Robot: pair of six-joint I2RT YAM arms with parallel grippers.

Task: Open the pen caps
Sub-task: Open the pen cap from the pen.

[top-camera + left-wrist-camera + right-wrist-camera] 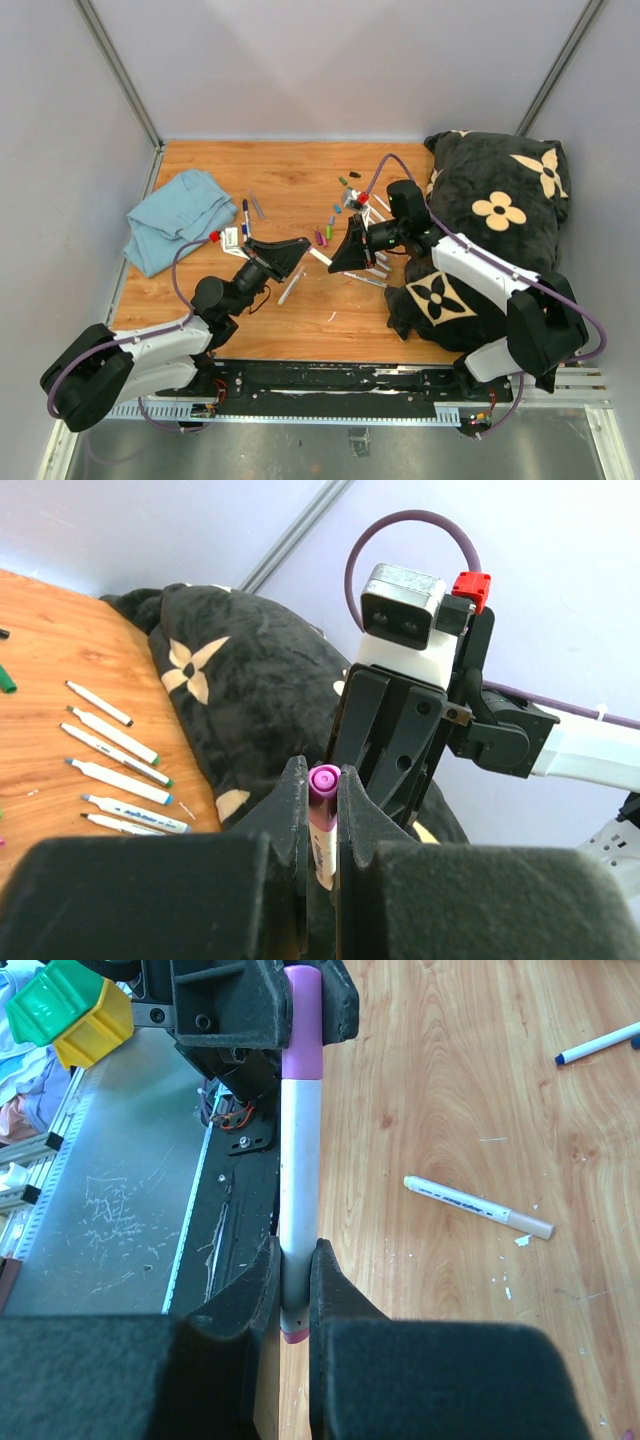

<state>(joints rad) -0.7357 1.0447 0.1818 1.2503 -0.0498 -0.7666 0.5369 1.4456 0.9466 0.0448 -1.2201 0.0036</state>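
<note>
Left hand (pixel 321 785) and right hand (pixel 296 1265) are both clamped shut on one white marker (pixel 298 1160), held in the air between them over the middle of the table (pixel 300 320). The left pinches its purple cap (pixel 301 1045), the right grips the barrel's other end, and the cap sits on the barrel. The left wrist view shows six white markers (pixel 118 780) lying in a row beside one black cushion (pixel 250 670) with beige flowers. From above, about seven loose caps (pixel 321 238) lie scattered on the table behind the hands, too small to count firmly. One blue cloth (pixel 180 215) lies at the left. The cap's tip is visible between the left fingers.
</note>
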